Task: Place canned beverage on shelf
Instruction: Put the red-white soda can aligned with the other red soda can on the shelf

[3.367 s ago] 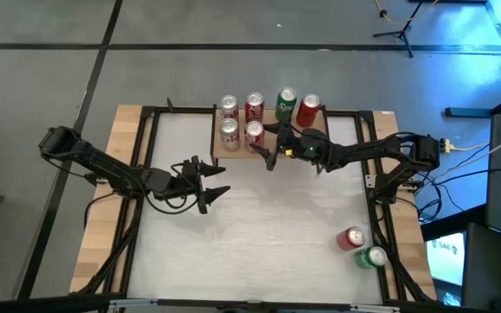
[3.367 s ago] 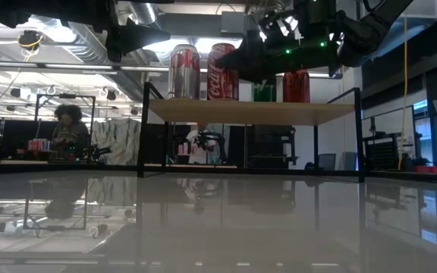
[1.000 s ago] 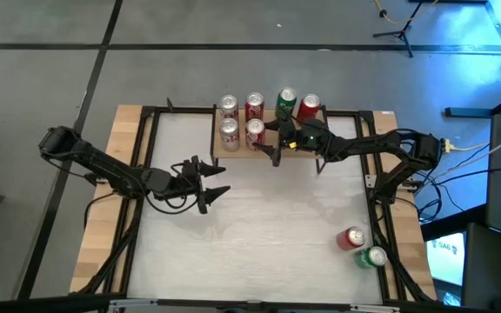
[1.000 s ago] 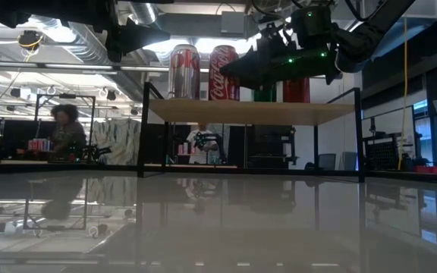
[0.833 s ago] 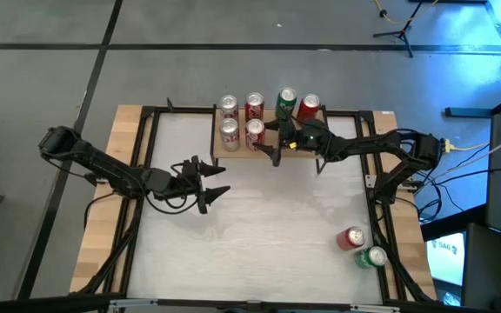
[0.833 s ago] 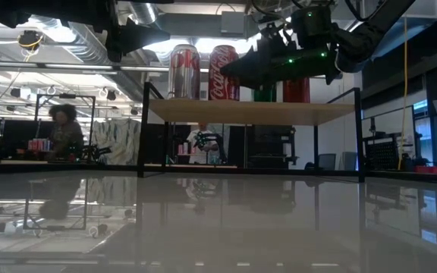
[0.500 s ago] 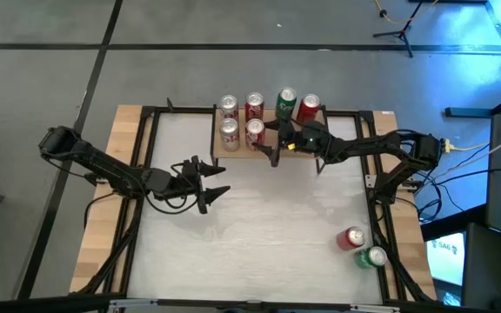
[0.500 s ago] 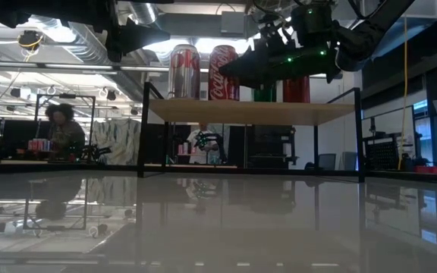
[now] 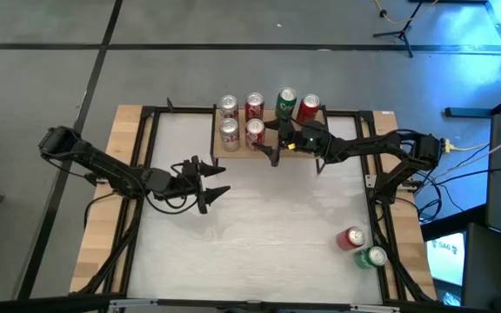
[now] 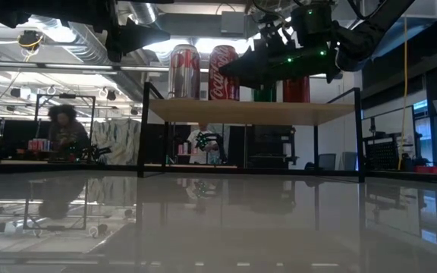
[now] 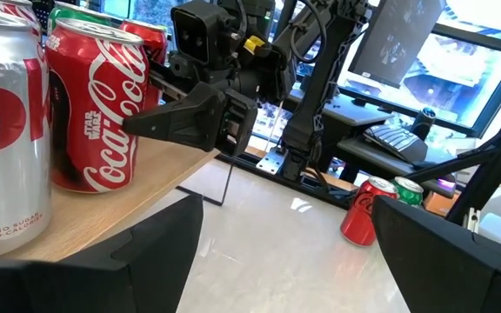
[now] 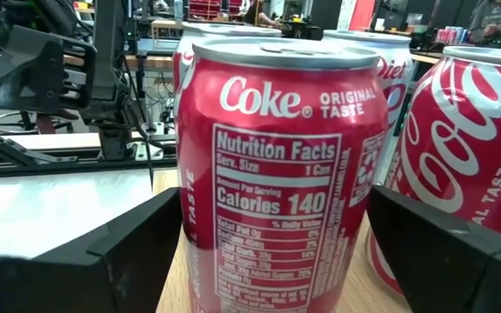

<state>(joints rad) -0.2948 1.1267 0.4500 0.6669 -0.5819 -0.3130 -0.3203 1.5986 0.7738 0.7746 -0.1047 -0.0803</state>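
The shelf [image 9: 238, 150] stands at the table's far edge, and several cans stand upright on its wooden top. Its near row holds a silver can [image 9: 230, 130] and a red Coke can [image 9: 254, 132]. My right gripper [image 9: 272, 146] is level at the shelf's near edge, pointing toward the table's left. It is open, with one finger [image 11: 177, 122] on each side of the red Coke can [image 12: 281, 165]; I see no touch. My left gripper [image 9: 218, 180] hangs open over the table's middle left and holds nothing.
On the shelf's far row stand a silver can [image 9: 228, 106], a red can [image 9: 254, 106], a green can [image 9: 286, 100] and another red can [image 9: 310, 109]. A red can [image 9: 351, 237] and a green can [image 9: 374, 256] stand near the table's right front corner. A person [image 10: 67, 125] is far behind the table.
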